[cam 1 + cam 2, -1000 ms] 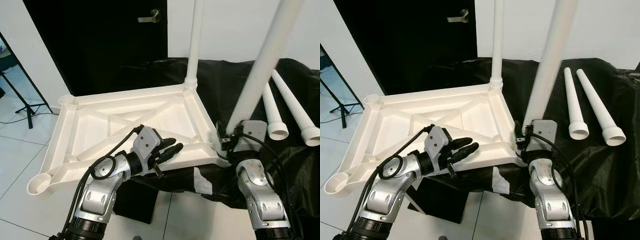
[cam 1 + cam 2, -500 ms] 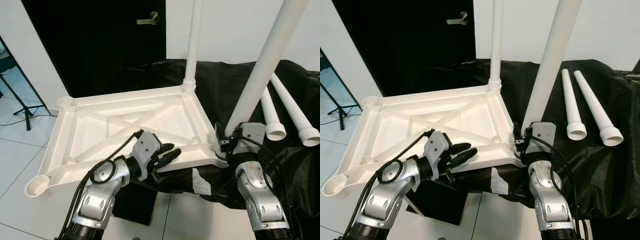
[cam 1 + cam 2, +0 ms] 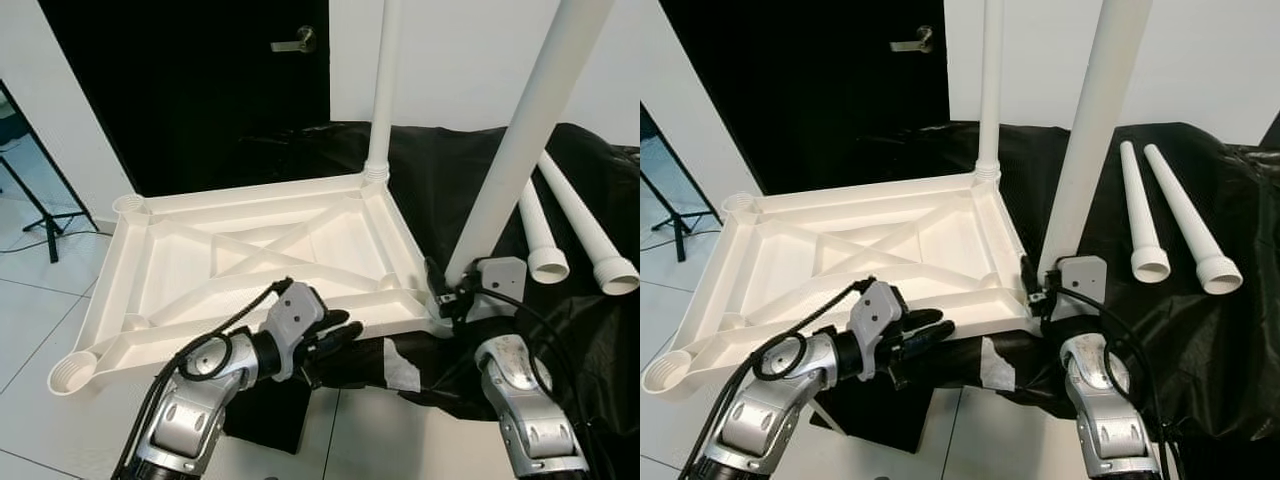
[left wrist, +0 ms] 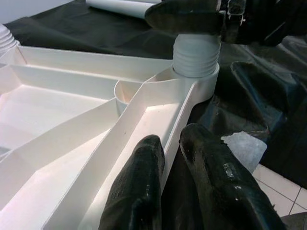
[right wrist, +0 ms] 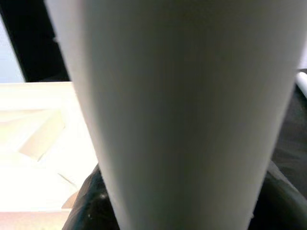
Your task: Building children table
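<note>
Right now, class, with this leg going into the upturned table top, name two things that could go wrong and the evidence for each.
1. The leg that the right gripper holds leans slightly in its corner socket; its thread may cross or bind.
2. Much of the table top seems to overhang the black-draped support, steadied by the left gripper on its near rim. It may tip.
</note>
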Robot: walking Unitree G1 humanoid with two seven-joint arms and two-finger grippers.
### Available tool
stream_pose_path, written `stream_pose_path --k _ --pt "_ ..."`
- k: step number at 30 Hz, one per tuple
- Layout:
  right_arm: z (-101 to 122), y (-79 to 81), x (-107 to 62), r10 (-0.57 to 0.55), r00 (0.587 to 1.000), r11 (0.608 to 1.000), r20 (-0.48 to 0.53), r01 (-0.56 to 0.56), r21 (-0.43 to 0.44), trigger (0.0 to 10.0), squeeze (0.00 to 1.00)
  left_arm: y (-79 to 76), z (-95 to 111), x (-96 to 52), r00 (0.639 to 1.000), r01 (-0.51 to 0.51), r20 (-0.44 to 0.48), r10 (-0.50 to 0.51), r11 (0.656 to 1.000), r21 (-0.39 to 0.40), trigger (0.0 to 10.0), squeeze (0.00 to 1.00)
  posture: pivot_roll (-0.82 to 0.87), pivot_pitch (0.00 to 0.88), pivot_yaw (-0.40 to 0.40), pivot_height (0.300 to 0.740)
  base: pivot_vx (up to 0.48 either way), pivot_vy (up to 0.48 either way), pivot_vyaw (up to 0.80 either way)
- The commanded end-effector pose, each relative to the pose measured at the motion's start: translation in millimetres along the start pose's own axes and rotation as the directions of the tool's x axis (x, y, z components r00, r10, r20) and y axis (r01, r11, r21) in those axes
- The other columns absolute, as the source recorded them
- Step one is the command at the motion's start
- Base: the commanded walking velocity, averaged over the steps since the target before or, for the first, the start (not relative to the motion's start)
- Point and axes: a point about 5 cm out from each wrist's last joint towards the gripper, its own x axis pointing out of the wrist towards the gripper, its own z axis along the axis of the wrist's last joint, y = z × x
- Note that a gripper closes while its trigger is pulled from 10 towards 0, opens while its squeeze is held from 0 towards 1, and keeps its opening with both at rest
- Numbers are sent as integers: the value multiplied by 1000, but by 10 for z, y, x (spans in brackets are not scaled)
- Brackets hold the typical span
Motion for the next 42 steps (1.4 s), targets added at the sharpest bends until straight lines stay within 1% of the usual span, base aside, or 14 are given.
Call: stream_pose_path --k 1,7,9,12,19,26,27,32,33,34,35,36,40,42 --pt "-270 30 -85 47 992 999 -121 -44 22 10000 0 -46 14 -2 999 49 -5 -49 999 -7 10000 0 29 0 30 740 0 0 0" --pt "-286 10 -76 78 991 996 -110 -74 47 10000 0 -59 21 2 998 59 -11 -59 998 -8 10000 0 29 0 34 740 0 0 0" --pt "-319 -27 -39 149 984 986 -96 -141 89 10000 0 -58 35 16 998 64 -16 -64 998 -4 10000 0 30 0 44 740 0 0 0" --pt "-341 -33 -11 198 976 974 -94 -185 133 10000 0 -52 45 22 998 63 -18 -63 998 0 10000 0 31 0 44 740 0 0 0" --pt "-388 -49 20 203 968 968 -148 -175 182 10000 0 -37 59 17 998 50 -24 -50 999 3 10000 0 36 0 40 740 0 0 0" --pt "-411 -44 12 206 965 968 -165 -176 179 10000 0 -42 61 18 999 44 -26 -44 999 -4 10000 0 37 0 40 740 0 0 0" --pt "-413 -41 9 191 969 974 -155 -168 149 10000 0 -41 63 19 999 41 -25 -41 999 -6 10000 0 38 0 38 740 0 0 0" --pt "-378 18 0 131 984 983 -124 -113 142 10000 0 -29 73 19 999 33 -22 -33 999 -7 10000 0 40 0 33 740 0 0 0" --pt "-363 31 -4 75 990 990 -120 -59 129 10000 0 -28 74 19 999 30 -21 -31 1000 -8 10000 0 42 0 32 740 0 0 0" --pt "-363 31 -4 75 990 990 -120 -59 129 10000 0 -28 74 19 999 30 -21 -31 1000 -8 10000 0 42 0 32 740 0 0 0" --pt "-310 68 -11 -43 994 990 -104 56 129 10000 0 -25 78 19 999 28 -21 -28 1000 -9 10000 0 41 0 31 740 0 0 0" --pt "-279 99 -16 -91 991 986 -96 103 131 10000 0 -24 79 19 999 27 -20 -27 1000 -8 10000 0 42 0 28 740 0 0 0" --pt "-209 147 -24 -165 984 969 -71 175 175 10000 0 -21 83 21 999 26 -20 -26 1000 -8 10000 0 44 0 27 740 0 0 0" --pt "-181 176 -23 -172 983 968 -59 179 173 10000 0 -13 87 23 1000 23 -19 -24 1000 -8 10000 0 44 0 28 740 0 0 0"
